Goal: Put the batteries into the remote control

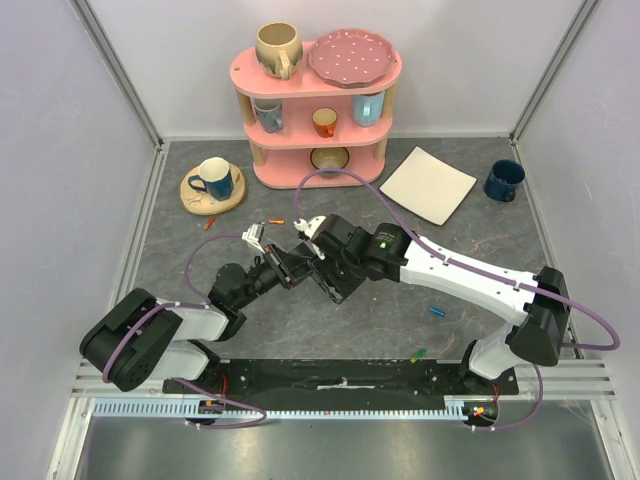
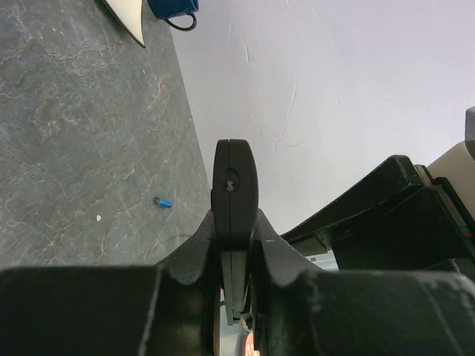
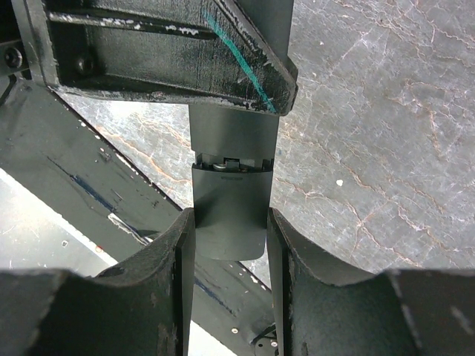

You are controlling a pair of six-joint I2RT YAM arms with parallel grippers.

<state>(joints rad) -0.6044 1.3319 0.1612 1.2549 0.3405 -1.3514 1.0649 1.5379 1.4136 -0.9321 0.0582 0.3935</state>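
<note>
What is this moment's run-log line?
left pincer: shut on remote control | right pincer: shut on same remote | blue battery: loose on table

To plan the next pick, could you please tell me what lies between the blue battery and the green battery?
Nothing: in the top view, blue battery and green battery have only bare table between them.

Table (image 1: 330, 330), grey marbled top. On it: pink shelf (image 1: 315, 140); saucer (image 1: 190, 195) bearing blue cup (image 1: 212, 178); cream square plate (image 1: 428, 185); dark blue mug (image 1: 503, 180); blue battery (image 1: 437, 310); green battery (image 1: 418, 353); orange battery (image 1: 272, 222).
</note>
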